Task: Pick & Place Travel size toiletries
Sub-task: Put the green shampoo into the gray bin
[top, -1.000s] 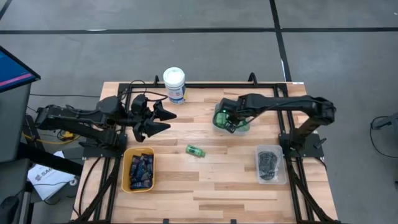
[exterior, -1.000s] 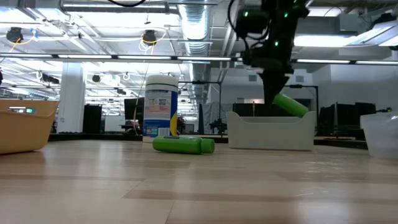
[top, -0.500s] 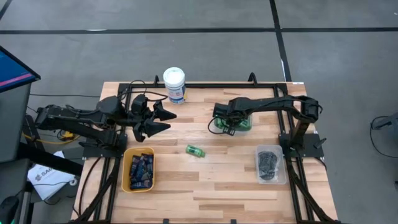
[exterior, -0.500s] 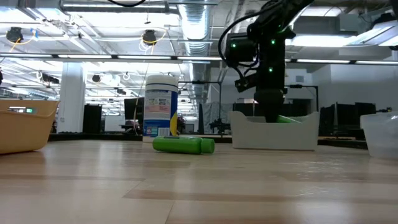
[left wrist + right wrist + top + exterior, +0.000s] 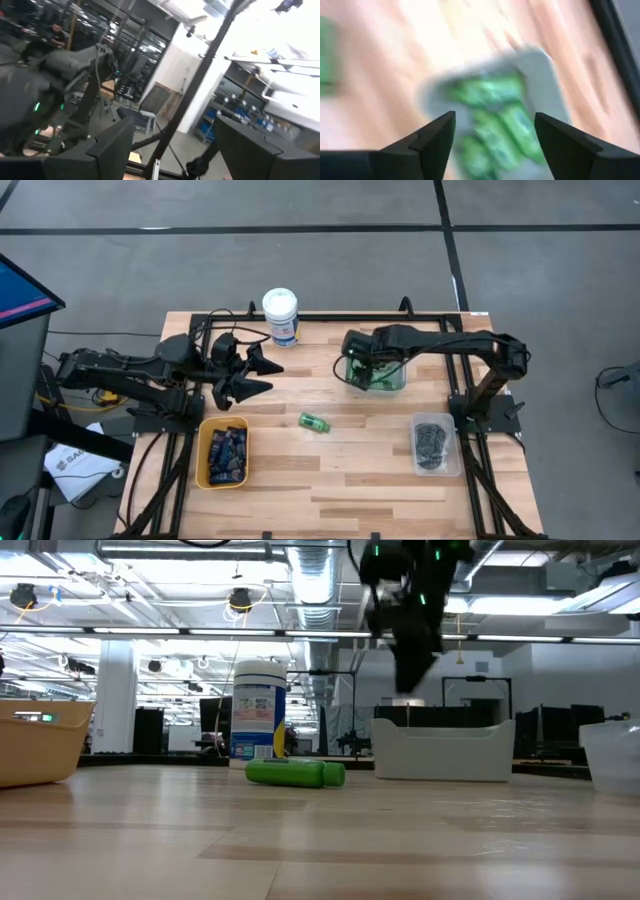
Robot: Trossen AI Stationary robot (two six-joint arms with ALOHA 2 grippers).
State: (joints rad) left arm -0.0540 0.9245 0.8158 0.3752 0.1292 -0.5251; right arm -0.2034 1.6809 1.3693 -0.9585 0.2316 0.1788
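Note:
A white bin (image 5: 399, 383) at the table's far middle holds several small green bottles (image 5: 490, 95). My right gripper (image 5: 358, 368) hangs open over the bin's left part, raised clear of its rim in the low view (image 5: 405, 655), with nothing between its fingers (image 5: 495, 120). One more green bottle (image 5: 314, 421) lies on its side on the bare wood near the table's middle (image 5: 295, 773). My left gripper (image 5: 262, 372) waits open above the table's left part, holding nothing.
A yellow bin (image 5: 203, 450) with dark navy tubes stands near the front left. A clear tub (image 5: 452, 442) with thin dark grey items stands at the right. A tall white canister with a blue label (image 5: 281, 317) stands at the far edge. Bare wood lies along the near edge.
My right gripper has gone down into the white bin with a tilted green bottle, opened and let it go among the others, then risen clear of the rim with nothing in it.

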